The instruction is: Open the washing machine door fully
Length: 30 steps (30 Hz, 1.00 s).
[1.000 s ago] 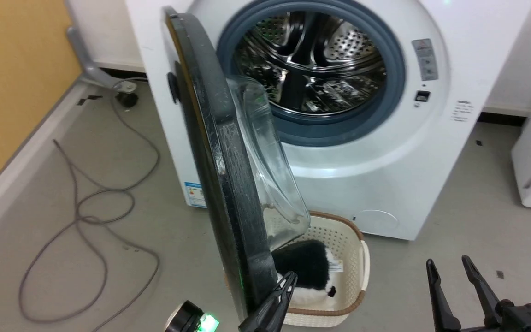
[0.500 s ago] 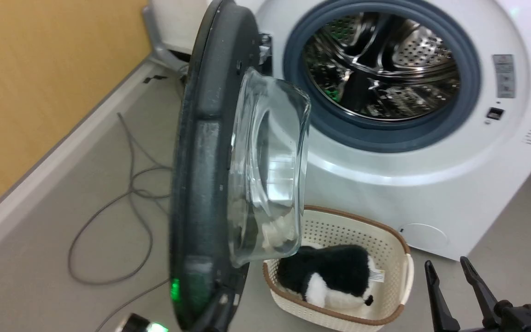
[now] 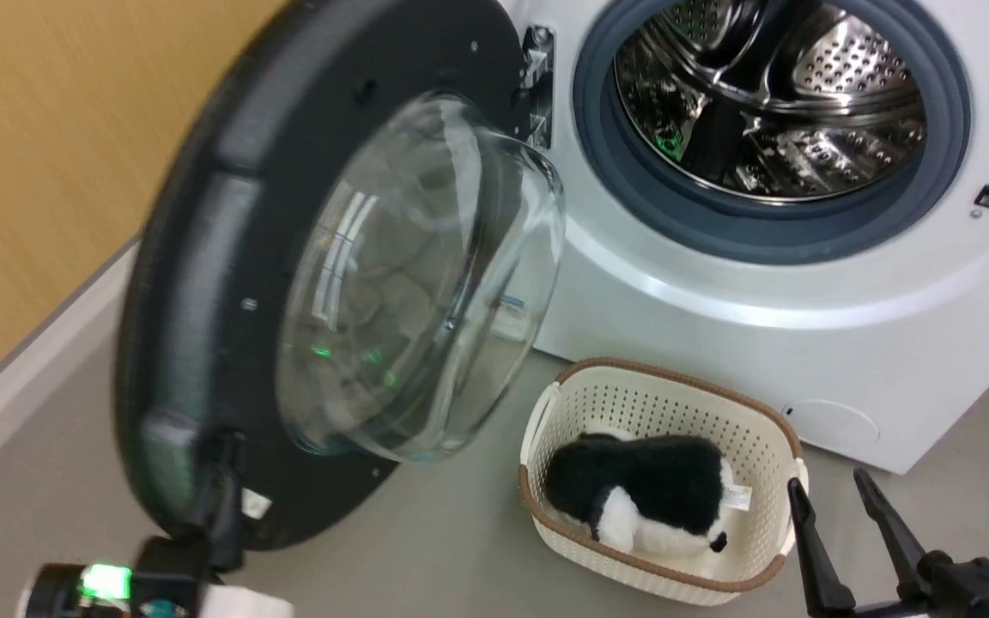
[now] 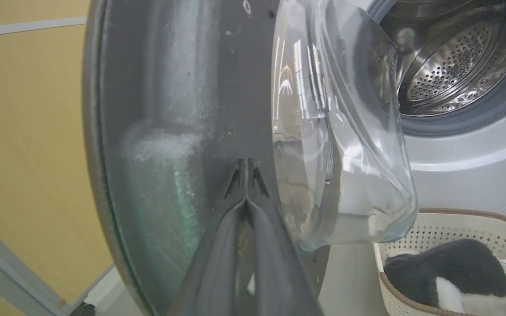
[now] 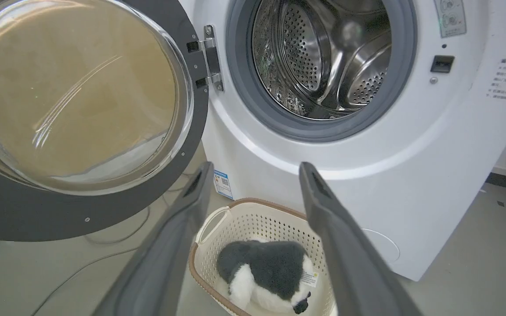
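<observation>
Grey floor (image 3: 460,541), yellow wall (image 3: 39,172). Door (image 3: 203,257) stands wide off machine (image 3: 803,335). Left hand (image 4: 246,169) pinched closed, tips against door's inner face. Right hand (image 3: 827,479) spread, empty.

The round black washing machine door (image 3: 203,283), with its bulging clear glass window, stands wide open beside the white washing machine (image 3: 803,343).

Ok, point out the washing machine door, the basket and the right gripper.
washing machine door (image 3: 391,275): head view, on its glass window.
basket (image 3: 666,408): head view, on its inner back wall.
right gripper (image 3: 828,481): head view, midway between its fingertips.
</observation>
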### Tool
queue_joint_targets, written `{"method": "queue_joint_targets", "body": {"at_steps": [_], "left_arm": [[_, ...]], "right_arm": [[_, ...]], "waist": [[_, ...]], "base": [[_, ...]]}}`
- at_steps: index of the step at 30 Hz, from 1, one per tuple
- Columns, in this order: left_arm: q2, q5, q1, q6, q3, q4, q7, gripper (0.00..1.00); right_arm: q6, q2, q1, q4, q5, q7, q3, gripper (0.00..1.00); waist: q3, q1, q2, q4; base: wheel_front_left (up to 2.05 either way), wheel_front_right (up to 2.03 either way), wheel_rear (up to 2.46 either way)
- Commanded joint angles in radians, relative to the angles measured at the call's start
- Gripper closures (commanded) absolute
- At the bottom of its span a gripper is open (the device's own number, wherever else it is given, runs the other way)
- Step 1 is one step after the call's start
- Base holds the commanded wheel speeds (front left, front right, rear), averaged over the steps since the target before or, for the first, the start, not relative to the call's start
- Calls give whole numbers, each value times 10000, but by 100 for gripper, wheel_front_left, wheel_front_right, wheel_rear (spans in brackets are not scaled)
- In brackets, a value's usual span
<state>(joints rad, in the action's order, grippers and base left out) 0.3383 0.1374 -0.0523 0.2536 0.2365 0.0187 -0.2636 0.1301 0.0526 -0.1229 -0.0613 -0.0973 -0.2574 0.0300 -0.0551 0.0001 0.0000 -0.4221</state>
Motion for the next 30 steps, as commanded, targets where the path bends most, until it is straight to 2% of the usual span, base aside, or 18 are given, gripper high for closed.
{"method": "queue_joint_targets", "body": {"at_steps": [1, 8, 16, 25, 30], "left_arm": [[17, 216, 215, 34, -263, -177, 18, 100], [-134, 1049, 1005, -271, -1663, -943, 18, 100], [-287, 1337, 2181, -786, -3193, -2320, 18, 100], [-190, 1252, 3248, -1340, -4187, -3977, 18, 100], [-9, 1157, 3833, -1414, -4689, -4751, 18, 100]], "right_arm": [[6, -24, 171, 4, 32, -44, 39, 0], [6, -24, 387, -48, 173, -44, 204, 0], [6, -24, 724, -107, 393, -44, 234, 0], [6, -24, 1012, -241, 505, -44, 239, 0], [6, -24, 1111, -262, 541, -44, 239, 0]], "waist": [[-159, -1, 0, 74], [-635, -1, 0, 213], [-1037, -1, 0, 375], [-1289, -1, 0, 717], [-1383, -1, 0, 949]], "base": [[0, 0, 0], [0, 0, 0], [0, 0, 0], [0, 0, 0], [0, 0, 0]]}}
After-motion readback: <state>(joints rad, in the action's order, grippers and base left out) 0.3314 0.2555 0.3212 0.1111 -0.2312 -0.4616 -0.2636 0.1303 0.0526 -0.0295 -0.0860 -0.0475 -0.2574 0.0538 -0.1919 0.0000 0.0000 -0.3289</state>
